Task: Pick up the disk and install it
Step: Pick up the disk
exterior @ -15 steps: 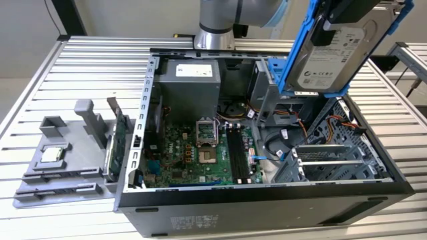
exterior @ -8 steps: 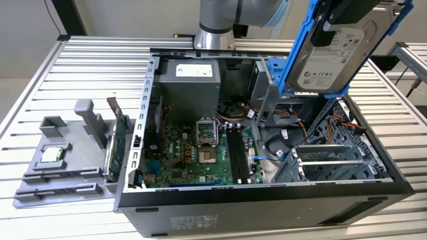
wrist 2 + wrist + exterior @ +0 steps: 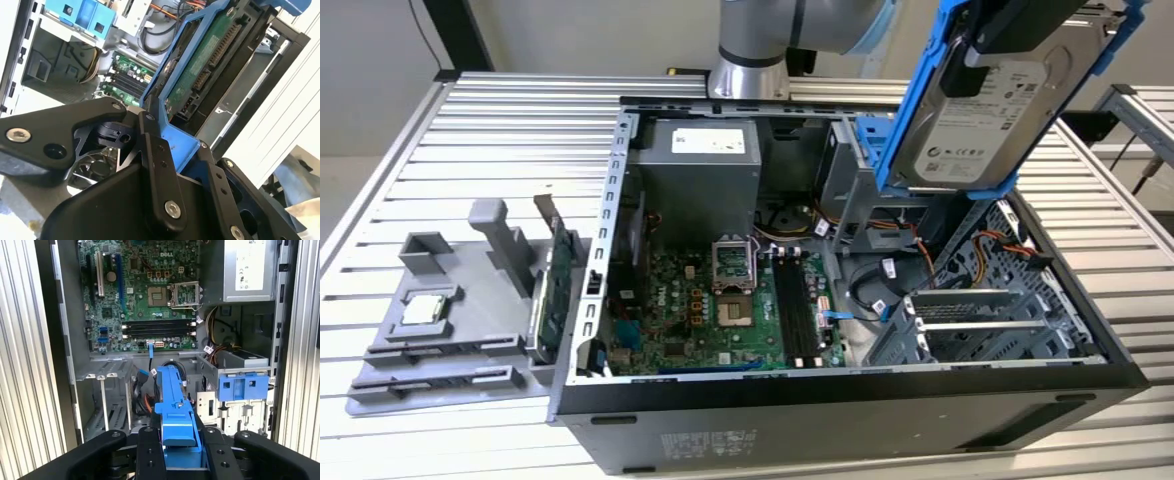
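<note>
The disk (image 3: 974,130), a silver-grey drive with a white label in a blue carrier, hangs tilted above the open computer case, over the drive cage (image 3: 867,205) on the exterior view's right. My gripper (image 3: 1027,25) is shut on its upper end. In the second wrist view the black fingers (image 3: 152,155) clamp the blue carrier, and the disk's (image 3: 200,65) green circuit side faces the camera. In the first wrist view the carrier's blue edge (image 3: 172,395) sticks out from the gripper (image 3: 175,442) toward the case, beside the grey bay with a blue latch (image 3: 244,387).
The case (image 3: 854,410) lies on its side on a slatted metal table (image 3: 480,130), with motherboard (image 3: 707,300), power supply (image 3: 700,165) and loose cables inside. On the exterior view's left stands a grey fixture (image 3: 447,340) holding a small square chip (image 3: 427,310) and an upright card (image 3: 560,290).
</note>
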You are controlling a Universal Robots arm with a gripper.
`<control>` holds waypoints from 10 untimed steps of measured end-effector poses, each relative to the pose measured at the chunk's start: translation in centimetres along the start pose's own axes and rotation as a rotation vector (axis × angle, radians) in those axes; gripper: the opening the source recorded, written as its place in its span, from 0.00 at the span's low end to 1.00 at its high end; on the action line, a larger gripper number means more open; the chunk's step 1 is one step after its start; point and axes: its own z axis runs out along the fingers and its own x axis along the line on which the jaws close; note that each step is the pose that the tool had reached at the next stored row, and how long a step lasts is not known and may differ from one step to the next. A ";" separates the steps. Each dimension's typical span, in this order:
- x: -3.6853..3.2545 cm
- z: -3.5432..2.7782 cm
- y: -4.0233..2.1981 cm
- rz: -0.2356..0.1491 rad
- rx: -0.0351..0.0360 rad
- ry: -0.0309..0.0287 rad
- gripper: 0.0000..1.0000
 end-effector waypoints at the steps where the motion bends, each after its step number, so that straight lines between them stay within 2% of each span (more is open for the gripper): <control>1: 0.01 0.06 0.01 0.000 0.0000 0.0003 0.00; 10: 0.26 0.27 -0.02 0.000 0.0002 0.0030 0.00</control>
